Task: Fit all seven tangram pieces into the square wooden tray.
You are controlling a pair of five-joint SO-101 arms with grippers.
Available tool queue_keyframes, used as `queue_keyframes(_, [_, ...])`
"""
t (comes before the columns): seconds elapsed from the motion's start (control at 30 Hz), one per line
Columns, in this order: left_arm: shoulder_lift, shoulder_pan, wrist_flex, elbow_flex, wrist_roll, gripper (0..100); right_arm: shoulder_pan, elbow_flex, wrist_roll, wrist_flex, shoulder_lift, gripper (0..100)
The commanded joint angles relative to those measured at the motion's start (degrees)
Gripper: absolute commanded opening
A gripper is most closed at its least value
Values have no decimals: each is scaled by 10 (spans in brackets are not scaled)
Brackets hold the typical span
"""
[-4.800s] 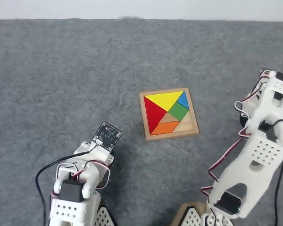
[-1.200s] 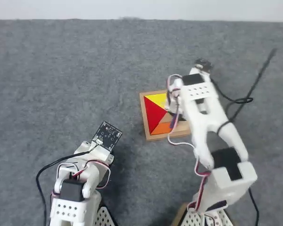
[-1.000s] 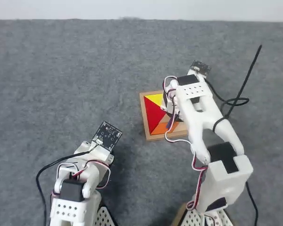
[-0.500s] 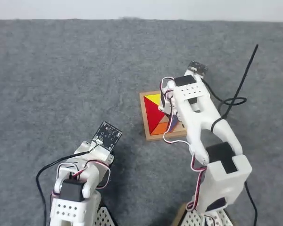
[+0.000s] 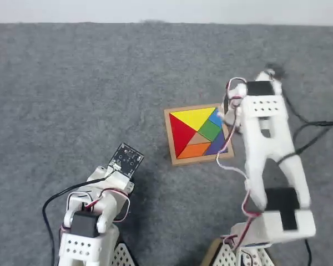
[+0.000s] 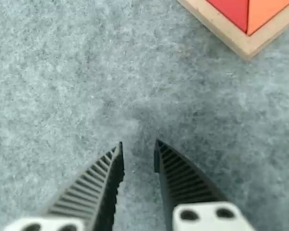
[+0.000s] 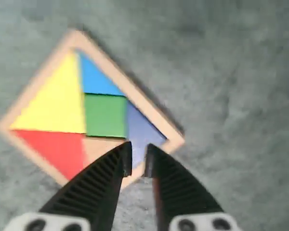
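High view: the square wooden tray [image 5: 168, 138] sits near the middle of the grey counter [image 5: 72, 77]. All seven pieces lie inside its rim, with the purple piece [image 5: 217, 145] at the corner on the right arm's side. By this look the puzzle is filled, though I cannot tell whether that piece sits flush.

The right gripper [image 7: 136, 147] hovers above that same corner, its fingers [image 7: 101, 178] only narrowly parted and holding nothing. The left gripper [image 6: 137, 147] hangs low over bare counter, near another corner of the tray (empty as well, fingers a narrow gap apart).

The risk I see lies in the retreat. If the right arm dips or swings sideways as it leaves, a fingertip could catch the rim or the purple piece's edge. That would lever the piece up, and its neighbours might lift with it. The tray looks light, so a nudge could also slide it across the counter. A straight lift clear of the tray seems safest.
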Motion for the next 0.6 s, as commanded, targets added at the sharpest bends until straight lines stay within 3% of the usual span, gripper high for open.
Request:
queue_keyframes(0.0, [-7,-4,3,-7,-6,98,-28,-33,63,-49,-58,32])
queue_keyframes(0.27, [-7,-4,3,-7,-6,98,-105,-31,138,-75,41,9])
queue_keyframes(0.4, [-7,-4,3,-7,-6,98,-79,-34,175,-80,71,6])
queue_keyframes(0.57, [-7,-4,3,-7,-6,98,-33,-2,198,-80,7,6])
